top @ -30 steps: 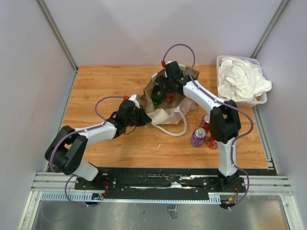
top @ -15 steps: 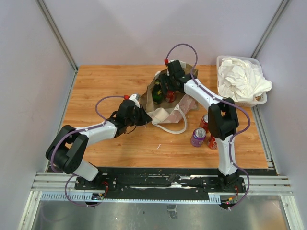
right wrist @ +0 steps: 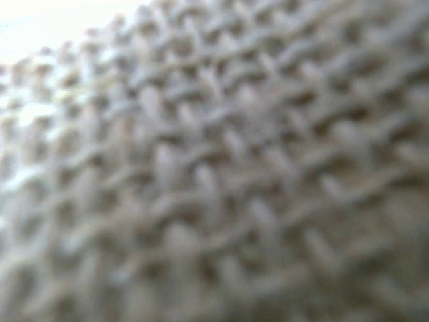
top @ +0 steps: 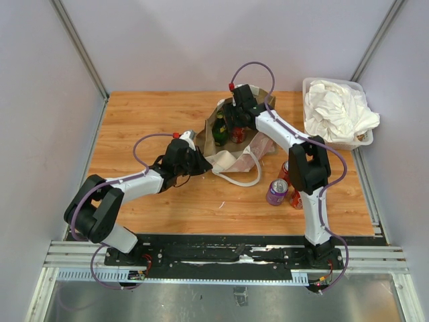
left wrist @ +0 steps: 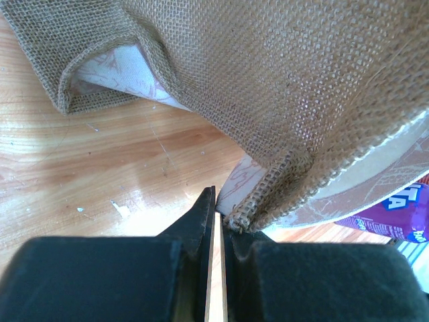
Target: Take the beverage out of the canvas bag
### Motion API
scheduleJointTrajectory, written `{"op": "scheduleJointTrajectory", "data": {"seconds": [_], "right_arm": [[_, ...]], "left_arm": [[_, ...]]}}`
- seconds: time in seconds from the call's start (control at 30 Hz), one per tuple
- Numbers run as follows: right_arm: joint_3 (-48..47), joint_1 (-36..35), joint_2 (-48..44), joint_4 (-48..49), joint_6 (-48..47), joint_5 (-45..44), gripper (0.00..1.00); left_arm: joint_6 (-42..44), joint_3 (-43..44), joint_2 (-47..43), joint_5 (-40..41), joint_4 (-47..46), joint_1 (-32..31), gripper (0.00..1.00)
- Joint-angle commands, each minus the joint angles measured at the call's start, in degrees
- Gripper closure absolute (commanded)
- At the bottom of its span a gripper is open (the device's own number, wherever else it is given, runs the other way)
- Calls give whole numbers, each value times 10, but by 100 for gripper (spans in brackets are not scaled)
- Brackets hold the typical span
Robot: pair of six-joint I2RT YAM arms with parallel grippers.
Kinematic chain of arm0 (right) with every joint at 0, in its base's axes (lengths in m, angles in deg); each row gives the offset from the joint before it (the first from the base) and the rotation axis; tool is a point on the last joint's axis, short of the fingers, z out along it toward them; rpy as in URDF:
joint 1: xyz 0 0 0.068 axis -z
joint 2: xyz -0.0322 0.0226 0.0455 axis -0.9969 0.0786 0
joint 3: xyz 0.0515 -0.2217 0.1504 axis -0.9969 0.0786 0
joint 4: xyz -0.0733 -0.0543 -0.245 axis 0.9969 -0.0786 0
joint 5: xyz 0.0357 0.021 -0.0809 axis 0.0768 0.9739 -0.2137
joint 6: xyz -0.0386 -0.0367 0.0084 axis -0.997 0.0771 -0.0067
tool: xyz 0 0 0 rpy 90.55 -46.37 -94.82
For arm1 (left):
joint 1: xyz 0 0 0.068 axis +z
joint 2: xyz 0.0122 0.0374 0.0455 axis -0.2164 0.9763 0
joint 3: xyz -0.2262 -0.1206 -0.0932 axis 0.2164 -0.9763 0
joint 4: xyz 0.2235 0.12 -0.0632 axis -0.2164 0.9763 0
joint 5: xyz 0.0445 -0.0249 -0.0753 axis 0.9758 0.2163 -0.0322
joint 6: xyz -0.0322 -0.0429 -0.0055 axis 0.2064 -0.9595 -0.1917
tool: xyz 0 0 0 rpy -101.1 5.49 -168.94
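Listing left to right, as I read it from the overhead view.

Item 1, left claw (top: pixel 200 165): low over the desk (top: pixel 144 117), clenched on the near-left corner of the canvas bag (top: pixel 236 159). On its wrist view the two black fingers (left wrist: pixel 201 225) are all but together. A thin pale strip shows between them, and a fold of the bag's brown weave runs down to their tips.

Item 2, canvas bag: slumped on the desk directly ahead of the left claw, mouth open upward, pale printed panel facing me. A white handle (top: pixel 241 182) loops on the desk just right of that claw.

Item 3, green bottle (top: pixel 218 131): upright inside the bag, just left of the right claw (top: pixel 232 125).

Item 4, right claw: down inside the bag's mouth. Its fingers show only faintly from above, and its wrist view gives me only blurred weave filling the frame. It looks open; I cannot tell whether it is closing.

Item 5, red container (top: pixel 238 136): inside the bag, just under the right claw's fingers; a can by the look of it.

Item 6, purple can (top: pixel 276 192): upright on the desk outside the bag, nearer me and to the right of the right claw. One red can (top: pixel 287 170) stands just beyond it, and a second red can (top: pixel 297 199) stands just to its right.

Item 7, clear bin of white cloths (top: pixel 337 111): far right of the desk, well apart from both claws.
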Motion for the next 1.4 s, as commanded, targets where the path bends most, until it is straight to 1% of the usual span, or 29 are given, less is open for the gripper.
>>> {"op": "scheduleJointTrajectory", "data": {"seconds": [0.0,0.07,0.1,0.13,0.2,0.23,0.4,0.63,0.83,1.07,1.2,1.37], "right_arm": [[11,12,22,-36,8,1,35],[11,12,22,-40,5,1,49],[11,11,22,-42,4,1,58],[10,11,22,-44,1,2,68],[2,11,20,-52,-5,7,93],[-4,11,18,-58,-9,9,99],[-23,10,-22,-56,-36,13,99],[-76,4,-86,-73,-53,20,99],[-67,-27,-168,-71,-69,9,99],[-21,-71,-270,-66,-78,-14,99],[35,-93,-343,-67,-70,-37,99],[133,-99,-447,-67,-46,-62,99]], "left_arm": [[7,5,14,5,14,4,91],[7,5,13,5,14,4,91],[7,5,12,5,14,4,91],[6,6,12,5,14,4,91],[7,6,10,5,15,4,91],[7,6,10,5,16,4,91],[8,6,7,7,17,4,91],[4,8,7,6,15,4,91],[3,8,4,5,14,4,91],[1,8,5,6,15,4,91],[-2,7,8,7,11,4,91],[-5,6,10,5,6,4,91]]}}
